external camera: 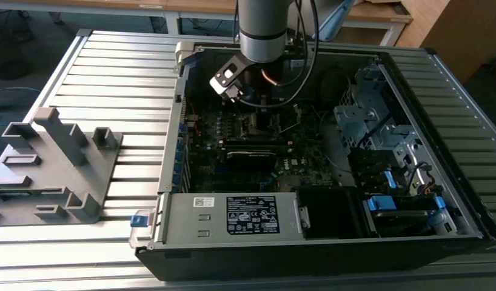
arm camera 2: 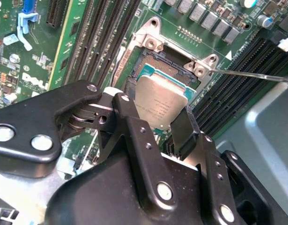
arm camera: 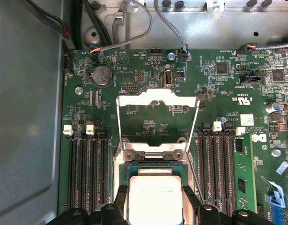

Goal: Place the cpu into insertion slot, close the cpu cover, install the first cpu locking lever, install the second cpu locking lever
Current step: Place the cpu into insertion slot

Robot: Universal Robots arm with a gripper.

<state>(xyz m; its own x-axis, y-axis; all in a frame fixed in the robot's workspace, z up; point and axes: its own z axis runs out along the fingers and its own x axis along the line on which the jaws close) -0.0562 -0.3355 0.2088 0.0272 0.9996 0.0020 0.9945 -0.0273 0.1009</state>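
At the gripper (arm camera 2: 155, 117): narrow grip, one black finger (arm camera 2: 183, 133) on each of two opposite edges of the cpu (arm camera 2: 158, 96). Chip held right at the slot (arm camera 2: 155, 63), a dark square socket just beyond the fingertips and partly hidden beneath it. Slightly tilted in the second wrist view. Hard to tell whether already touching the socket or hanging just above.

Probably light, thin and stiff. Smooth metal top likely slippery, so best taken by the edges, as here, and kept level. Judged fragile on the underside, and the socket contacts more so: no sliding or pressing across them.

Past the slot, further from the hand: cover (arm camera: 158, 97) swung open and standing clear of the socket, bare board visible through its window. Off to one side of the fingers, a thin wire lever (arm camera 2: 251, 75), raised.

Flanking the hand on both sides: long black memory slots (arm camera: 87, 168).

Round all of it: board (arm camera: 148, 70) lying flat inside the open case (external camera: 163, 176), together with a power supply (external camera: 191, 218), metal drive cages (external camera: 369, 115) and loose cables. Outside the case, well apart from the hand: a grey plastic fixture (external camera: 50, 163) on the slatted table (external camera: 110, 73).
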